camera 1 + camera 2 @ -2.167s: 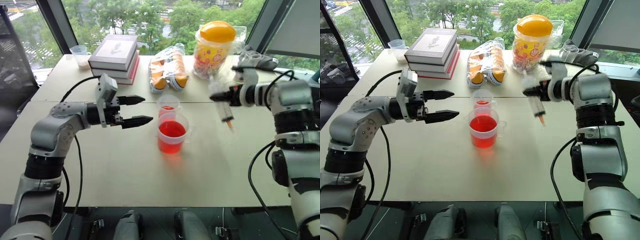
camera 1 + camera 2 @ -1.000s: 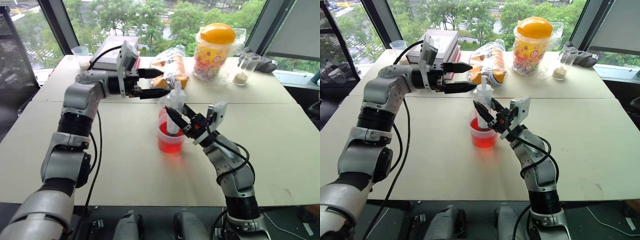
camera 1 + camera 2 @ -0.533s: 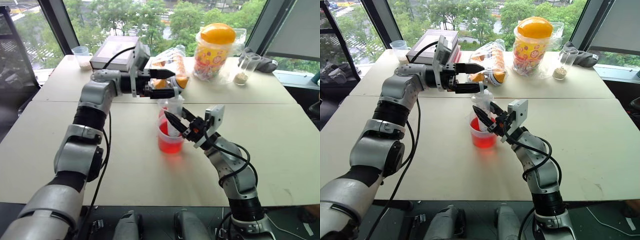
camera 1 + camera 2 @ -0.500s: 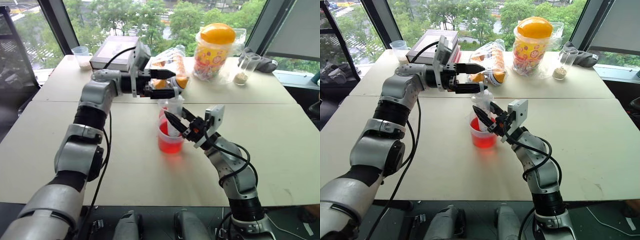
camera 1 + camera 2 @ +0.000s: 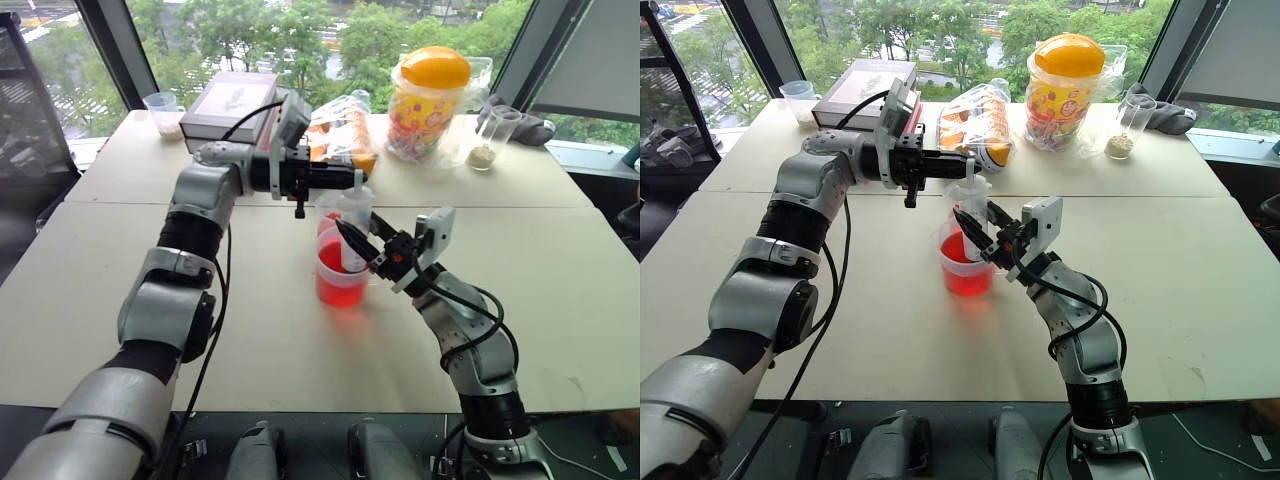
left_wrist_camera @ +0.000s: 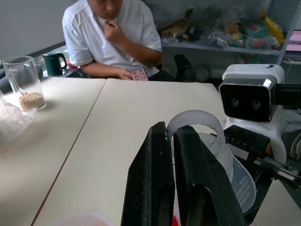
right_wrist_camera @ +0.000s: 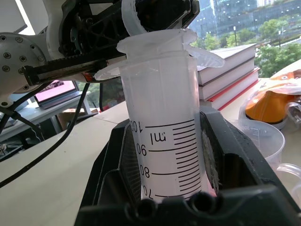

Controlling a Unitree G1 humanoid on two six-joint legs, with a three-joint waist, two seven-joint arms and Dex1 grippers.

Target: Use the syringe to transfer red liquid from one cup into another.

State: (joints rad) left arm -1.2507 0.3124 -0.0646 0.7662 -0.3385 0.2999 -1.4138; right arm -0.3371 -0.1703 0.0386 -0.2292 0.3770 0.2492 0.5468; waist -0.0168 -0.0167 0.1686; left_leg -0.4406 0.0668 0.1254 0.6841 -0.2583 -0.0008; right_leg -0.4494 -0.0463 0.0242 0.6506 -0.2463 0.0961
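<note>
Syringe [image 7: 162,122] stood upright over the wide handled cup [image 5: 343,273], its clear graduated barrel clamped between the black fingers of the right gripper [image 5: 358,240]; printed scale marks and "ml" were legible on the barrel in the right wrist view. Lower end of the barrel reached down into the cup; the tip could not be made out. Red liquid [image 5: 340,283] filled the lower part of that cup, translucent and bright against the clear plastic wall. Narrower clear cup [image 5: 333,211] stood just behind the wide one, touching or nearly so, with a little red at its bottom.

Left gripper [image 5: 958,164] reached in level from the robot's left, its fingers pressed together on the plunger's white ring handle, which curved over the black fingers [image 6: 153,179] in the left wrist view.

Bench [image 5: 250,340] was a pale, matte surface made of two tops with a seam running between them. Along its far edge: a stack of hardcover books [image 5: 233,103], a crinkled clear bag of orange items [image 5: 340,128], a plastic jar with a domed yellow lid [image 5: 428,98], a tall glass tumbler [image 5: 484,137] holding a shallow layer of pale grains, and a small clear cup [image 5: 162,112]. A person in a white shirt [image 6: 113,33] sat at the bench's end in the left wrist view.
</note>
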